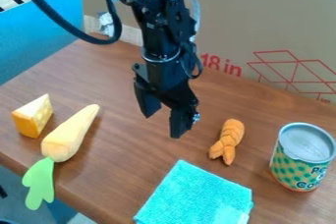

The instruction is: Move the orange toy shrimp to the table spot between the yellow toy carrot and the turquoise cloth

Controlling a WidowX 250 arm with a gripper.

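From where I stood, the black gripper (164, 121) hung over the table (115, 169) with its fingers apart, and the orange braided toy (231, 133) lay between it and the can (304, 156), long axis running roughly from the cardboard (226, 21) toward the turquoise cloth (193, 193).

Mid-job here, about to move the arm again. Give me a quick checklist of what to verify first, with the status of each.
1. Gripper open, nothing between its fingers: ok.
2. Can standing upright: ok.
3. Orange braided toy clear of the can and the blue cloth: ok.
4. Toy vegetable fully on the table: not ok, its green leaves stick out past the edge.
5. Cloth's near edge fully on the table: cannot tell, the picture cuts it off.
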